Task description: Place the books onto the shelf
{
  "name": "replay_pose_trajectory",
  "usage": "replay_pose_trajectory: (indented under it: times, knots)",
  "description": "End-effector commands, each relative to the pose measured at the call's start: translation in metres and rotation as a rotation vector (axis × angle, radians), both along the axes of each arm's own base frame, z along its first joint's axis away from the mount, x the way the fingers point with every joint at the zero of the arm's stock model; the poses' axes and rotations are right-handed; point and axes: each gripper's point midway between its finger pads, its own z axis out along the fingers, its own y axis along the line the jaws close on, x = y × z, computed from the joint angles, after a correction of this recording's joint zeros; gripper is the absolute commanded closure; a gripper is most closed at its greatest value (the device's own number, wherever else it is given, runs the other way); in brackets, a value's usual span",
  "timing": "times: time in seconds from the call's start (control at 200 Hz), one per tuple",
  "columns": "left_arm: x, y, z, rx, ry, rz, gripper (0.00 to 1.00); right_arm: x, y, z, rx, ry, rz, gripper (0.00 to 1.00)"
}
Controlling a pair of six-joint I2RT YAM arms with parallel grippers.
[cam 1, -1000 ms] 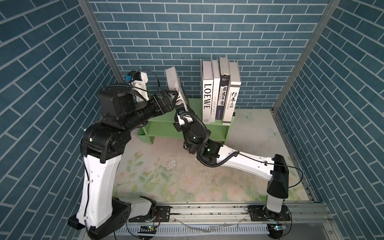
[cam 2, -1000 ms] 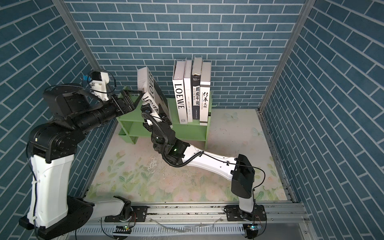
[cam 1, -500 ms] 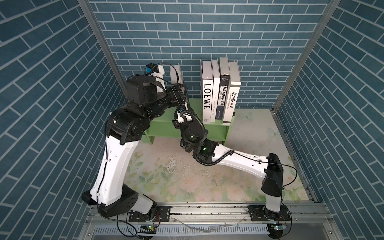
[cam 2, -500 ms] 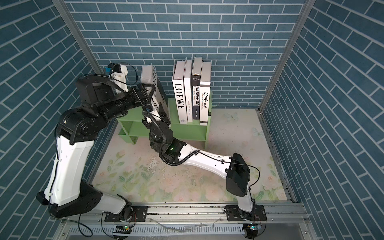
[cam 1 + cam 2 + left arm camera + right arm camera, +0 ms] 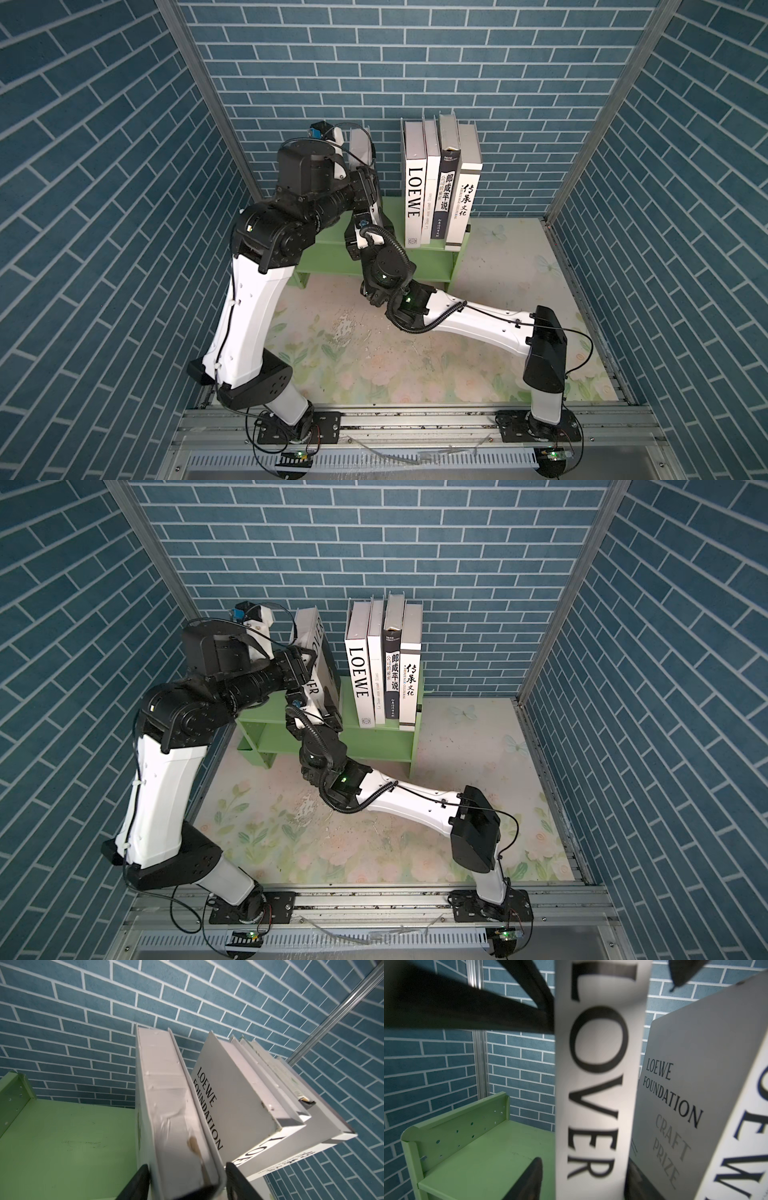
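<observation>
A white book with LOVER on its spine [image 5: 320, 658] [image 5: 596, 1084] stands tilted on the green shelf [image 5: 374, 742] [image 5: 62, 1147], its top leaning left, away from the row of upright books [image 5: 440, 187] [image 5: 382, 667]. My left gripper [image 5: 187, 1180] [image 5: 305, 663] is shut on the top part of the LOVER book [image 5: 166, 1095], a finger on each cover. My right gripper [image 5: 581, 1180] [image 5: 316, 717] straddles the spine low down and is open; its left finger [image 5: 529, 1180] stands clear of the book.
The LOEWE Foundation book [image 5: 239, 1095] [image 5: 685, 1095] is the nearest in the row, a narrow gap right of the tilted book. The shelf's left half [image 5: 477, 1157] is bare up to its raised end panel [image 5: 456, 1132]. Brick walls close in behind and on both sides.
My left arm swung in from the left and its jaws closed onto the book's top. The right gripper, shut on the spine before, has opened. The book stands more upright.
</observation>
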Motion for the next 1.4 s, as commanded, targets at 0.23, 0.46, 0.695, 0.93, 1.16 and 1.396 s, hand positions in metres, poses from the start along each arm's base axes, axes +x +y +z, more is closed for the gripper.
replay_pose_trajectory:
  times: [0.23, 0.46, 0.695, 0.93, 1.16, 1.396]
  knots:
    - [0.003, -0.005, -0.019, 0.035, 0.029, -0.025, 0.39, -0.018, -0.062, 0.019, 0.042, 0.017, -0.056, 0.20]
    - [0.006, -0.023, -0.018, -0.009, 0.018, -0.101, 0.40, -0.032, -0.128, 0.023, 0.096, 0.063, -0.146, 0.20]
    - [0.015, -0.030, -0.016, -0.003, -0.031, -0.114, 0.44, -0.058, -0.213, 0.026, 0.156, 0.116, -0.293, 0.21]
    - [0.019, -0.042, -0.011, -0.053, -0.051, -0.141, 0.44, -0.072, -0.261, 0.030, 0.188, 0.150, -0.337, 0.23]
    - [0.017, -0.057, -0.006, -0.061, -0.063, -0.147, 0.35, -0.075, -0.272, 0.036, 0.181, 0.140, -0.349, 0.22]
    - [0.013, -0.061, 0.000, -0.087, -0.087, -0.137, 0.31, -0.077, -0.281, 0.036, 0.197, 0.137, -0.355, 0.22]
